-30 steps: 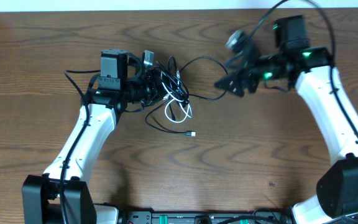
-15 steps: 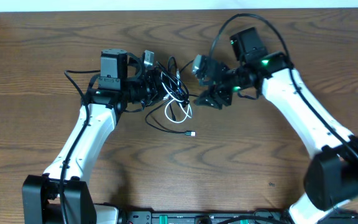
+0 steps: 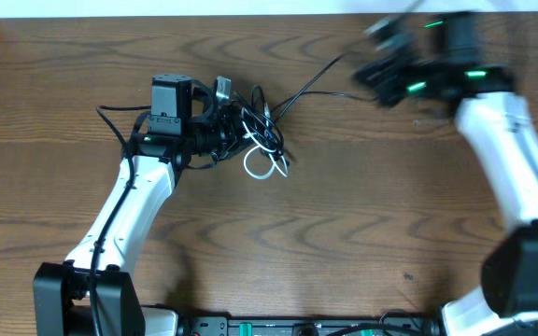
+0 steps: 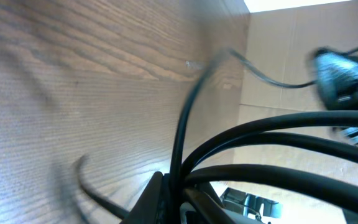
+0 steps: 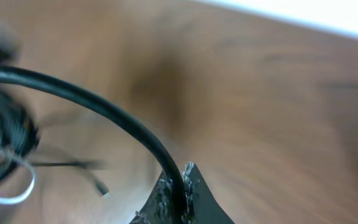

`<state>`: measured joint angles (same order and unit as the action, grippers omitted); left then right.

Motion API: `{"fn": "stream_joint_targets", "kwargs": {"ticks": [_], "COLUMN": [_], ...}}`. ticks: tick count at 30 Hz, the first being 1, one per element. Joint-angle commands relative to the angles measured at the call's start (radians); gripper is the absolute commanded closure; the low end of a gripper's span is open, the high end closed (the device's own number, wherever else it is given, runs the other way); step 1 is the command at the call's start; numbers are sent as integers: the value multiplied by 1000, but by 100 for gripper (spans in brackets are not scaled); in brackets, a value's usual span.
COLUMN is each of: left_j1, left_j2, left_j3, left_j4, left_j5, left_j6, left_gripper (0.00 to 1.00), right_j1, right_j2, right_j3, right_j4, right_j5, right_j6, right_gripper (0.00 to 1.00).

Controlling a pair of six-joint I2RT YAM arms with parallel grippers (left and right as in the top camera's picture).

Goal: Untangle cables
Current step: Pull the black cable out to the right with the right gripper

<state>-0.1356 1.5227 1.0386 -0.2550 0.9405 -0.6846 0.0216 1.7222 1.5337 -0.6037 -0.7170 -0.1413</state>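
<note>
At upper centre of the overhead frame the cables [image 3: 261, 140] sit bunched, my left gripper [image 3: 224, 136] pinched shut on them; the right gripper [image 3: 381, 77], upper right, is clamped on one black cable [image 3: 318, 82]. That strand runs nearly straight on a diagonal from there toward upper right, so I'd draw it along that line, slowly, easing off if the white cable [image 3: 261, 168] drags.

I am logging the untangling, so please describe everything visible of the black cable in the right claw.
The black cable is thin, smooth and rubbery-looking. The shut right claw pinches it. From there it arcs across the wooden table to the tangle of cables at the left claw, where it is lost. A small plug shows by the tangle.
</note>
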Motion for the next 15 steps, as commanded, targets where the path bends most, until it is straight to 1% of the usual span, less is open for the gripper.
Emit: {"fn": "stream_joint_targets", "kwargs": {"ticks": [1,4,8,15], "left_j1": [1,1,1,1], "left_j2": [-6,-6,-6,-6], "left_j3": [7,7,7,7], "left_j4": [-18,-21,-35,-81], "left_j5": [8,8,-32,-78], "left_j6": [-8,10,14,22], "left_gripper": [93,93,92,93], "right_j1": [-154,-257,-328,-338], "right_j2": [-52,-43,-31,-15], "right_j3": [24,23,23,23], "right_j4": [2,-19,-45,-56], "right_j5": [34,124,286,460], "right_j6": [280,382,438,437], "right_gripper": [99,99,99,99]}}
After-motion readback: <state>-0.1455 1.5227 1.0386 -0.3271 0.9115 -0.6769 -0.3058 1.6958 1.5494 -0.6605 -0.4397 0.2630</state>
